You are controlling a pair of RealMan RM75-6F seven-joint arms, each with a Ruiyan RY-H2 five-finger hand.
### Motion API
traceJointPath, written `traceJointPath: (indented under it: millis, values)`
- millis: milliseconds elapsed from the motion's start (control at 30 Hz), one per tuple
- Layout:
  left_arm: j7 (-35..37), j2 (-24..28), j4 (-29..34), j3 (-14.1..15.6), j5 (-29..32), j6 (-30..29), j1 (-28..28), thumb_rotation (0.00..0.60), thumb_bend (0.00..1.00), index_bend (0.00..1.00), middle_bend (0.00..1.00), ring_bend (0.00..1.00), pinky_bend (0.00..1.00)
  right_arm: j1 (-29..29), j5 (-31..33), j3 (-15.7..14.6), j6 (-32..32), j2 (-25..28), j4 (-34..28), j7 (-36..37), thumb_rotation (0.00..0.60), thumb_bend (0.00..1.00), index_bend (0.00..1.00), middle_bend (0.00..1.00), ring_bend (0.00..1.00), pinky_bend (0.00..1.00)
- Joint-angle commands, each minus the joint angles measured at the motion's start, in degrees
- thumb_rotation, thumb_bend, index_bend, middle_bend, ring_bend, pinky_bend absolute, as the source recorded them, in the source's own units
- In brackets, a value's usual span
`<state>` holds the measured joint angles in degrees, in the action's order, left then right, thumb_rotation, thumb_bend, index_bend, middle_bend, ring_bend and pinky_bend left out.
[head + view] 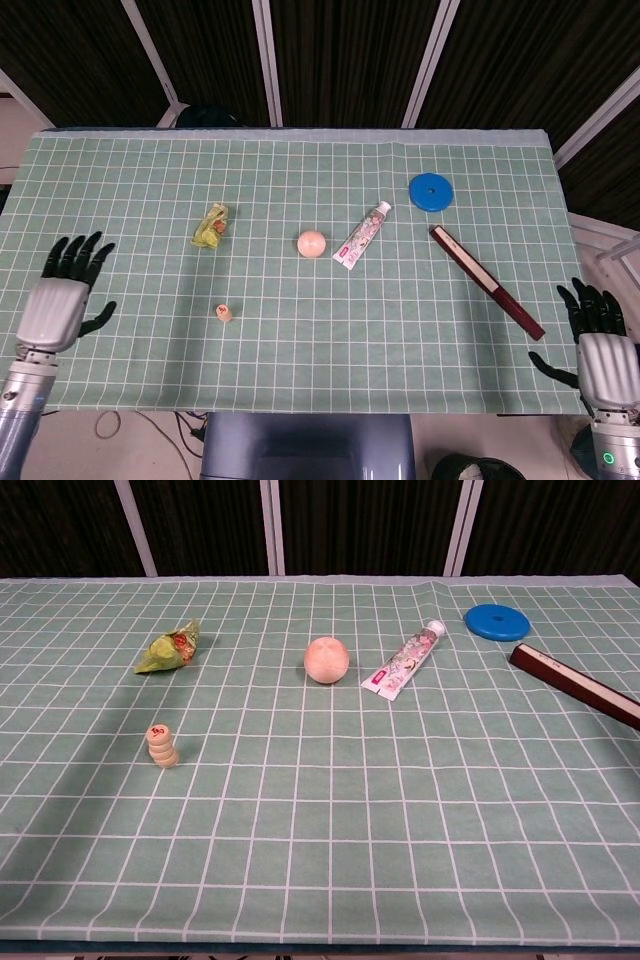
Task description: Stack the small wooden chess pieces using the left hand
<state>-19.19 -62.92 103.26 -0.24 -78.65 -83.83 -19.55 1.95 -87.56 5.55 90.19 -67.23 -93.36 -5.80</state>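
Note:
A small stack of round wooden chess pieces (pixel 161 746) stands upright on the green grid cloth, its top piece marked in red; the head view shows the stack (pixel 224 313) left of the table's middle. My left hand (pixel 60 300) hovers far to the left near the table's edge, fingers spread, holding nothing, well apart from the stack. My right hand (pixel 601 349) hangs off the table's right front corner, fingers apart and empty. Neither hand shows in the chest view.
A green snack wrapper (pixel 168 648) lies behind the stack. A peach ball (pixel 327 659), a toothpaste tube (pixel 404 660), a blue disc (pixel 497 621) and a dark red stick (pixel 572 684) lie toward the middle and right.

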Motion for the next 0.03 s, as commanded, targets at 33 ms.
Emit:
traceJointPath:
  millis: [33]
  values:
    - [1.8,1.2,-1.3,0.4,0.9,0.6,1.2,0.600,0.26,0.08,0.00,0.00,0.00,0.4,-1.7,-1.1,-0.5,0.4,0.6,-0.3,0.600,0.23,0.12,0.01,0.00,0.00]
